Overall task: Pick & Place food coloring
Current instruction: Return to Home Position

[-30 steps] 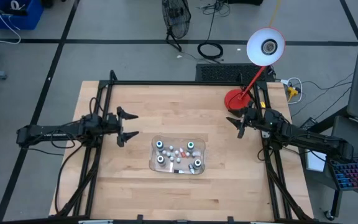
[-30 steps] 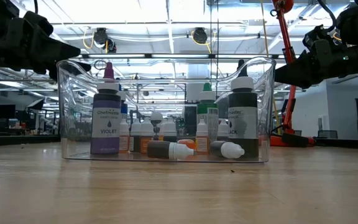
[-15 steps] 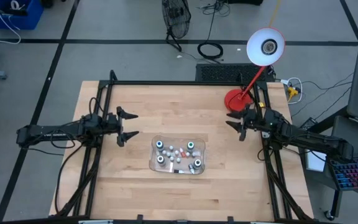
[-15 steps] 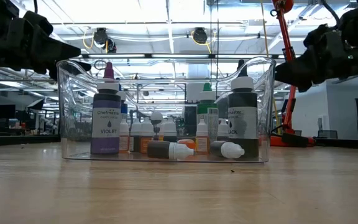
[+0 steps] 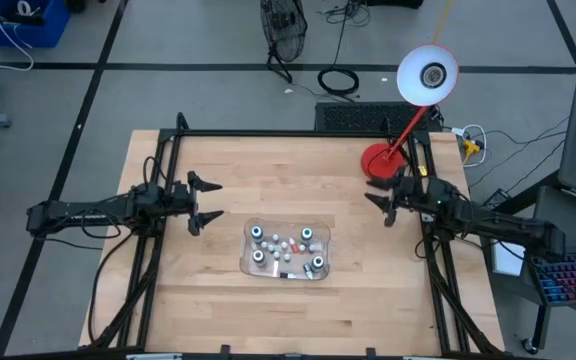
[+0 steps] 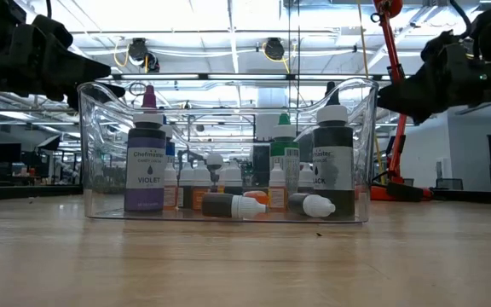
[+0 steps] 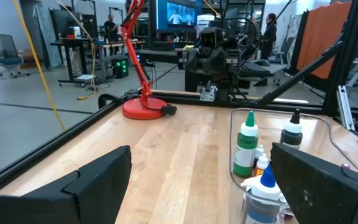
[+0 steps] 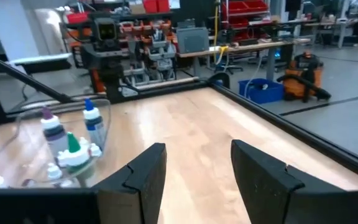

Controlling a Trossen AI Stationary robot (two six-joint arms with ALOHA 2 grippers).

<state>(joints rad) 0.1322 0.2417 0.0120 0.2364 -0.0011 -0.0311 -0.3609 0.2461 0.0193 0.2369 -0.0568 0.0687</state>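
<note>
The food coloring bottles [image 5: 286, 250] sit inside a clear plastic tray [image 5: 249, 236] at the table's middle, toward the near edge. In the low view, larger dark bottles stand upright, one labelled violet [image 6: 147, 166] and one black [image 6: 333, 166]. Small pale bottles stand between them, and two bottles [image 6: 233, 205] lie on their sides on the tray floor. My left gripper [image 5: 208, 201] is open and hovers left of the tray. My right gripper [image 5: 379, 207] is open and hovers right of the tray, toward the far side. The tray shows in the left wrist view [image 7: 328, 134] and the right wrist view [image 8: 27, 121].
A red desk lamp stands with its base [image 5: 377, 160] on the table's far right, just behind my right gripper, and its white head [image 5: 427, 74] reaches past the far edge. Black frame rails [image 5: 158, 200] run along the table's left and right sides. Bare wood lies around the tray.
My right gripper has shifted slightly toward the table's near edge and turned a little at the wrist, staying open. The left arm, the tray and the bottles have kept still.
</note>
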